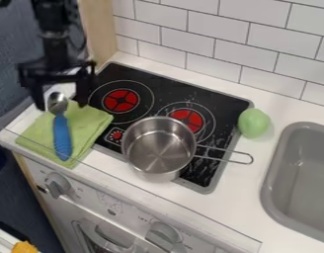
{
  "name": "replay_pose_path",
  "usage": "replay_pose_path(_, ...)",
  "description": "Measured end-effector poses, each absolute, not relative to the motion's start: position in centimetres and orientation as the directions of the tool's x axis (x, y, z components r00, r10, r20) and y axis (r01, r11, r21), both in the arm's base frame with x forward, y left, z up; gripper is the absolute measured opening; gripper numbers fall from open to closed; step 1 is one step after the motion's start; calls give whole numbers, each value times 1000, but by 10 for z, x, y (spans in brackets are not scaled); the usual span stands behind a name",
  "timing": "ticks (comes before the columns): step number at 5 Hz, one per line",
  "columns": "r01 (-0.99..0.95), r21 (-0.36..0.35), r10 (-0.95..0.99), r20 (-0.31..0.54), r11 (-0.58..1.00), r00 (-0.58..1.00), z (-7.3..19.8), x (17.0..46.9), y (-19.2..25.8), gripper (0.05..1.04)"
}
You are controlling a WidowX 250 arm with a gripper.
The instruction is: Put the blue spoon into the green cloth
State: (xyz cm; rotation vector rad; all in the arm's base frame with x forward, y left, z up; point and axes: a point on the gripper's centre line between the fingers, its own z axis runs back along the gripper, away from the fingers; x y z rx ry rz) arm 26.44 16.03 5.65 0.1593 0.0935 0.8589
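Gripper (60, 103) with fingers apart, blue spoon (61, 136) with shiny oval head, folded green cloth (92, 122) beneath

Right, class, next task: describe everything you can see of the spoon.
The spoon has a shiny, silvery metal-looking head and a thick blue handle, perhaps plastic. It lies across the green cloth, its head jutting past the back edge, its handle end near the front. The open gripper is around the head in this view; contact is unclear.
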Motion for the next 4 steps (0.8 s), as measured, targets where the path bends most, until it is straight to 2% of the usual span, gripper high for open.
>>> replay_pose_path(1,-780,128,786,6,612,618,71,289,143,1000)
replay_pose_path(2,-621,91,619,53,778,784,81,326,117,1000)
replay_pose_path(3,-412,31,410,58,911,910,71,351,101,1000)
replay_pose_path(4,-228,36,224,94,973,970,70,368,89,1000)
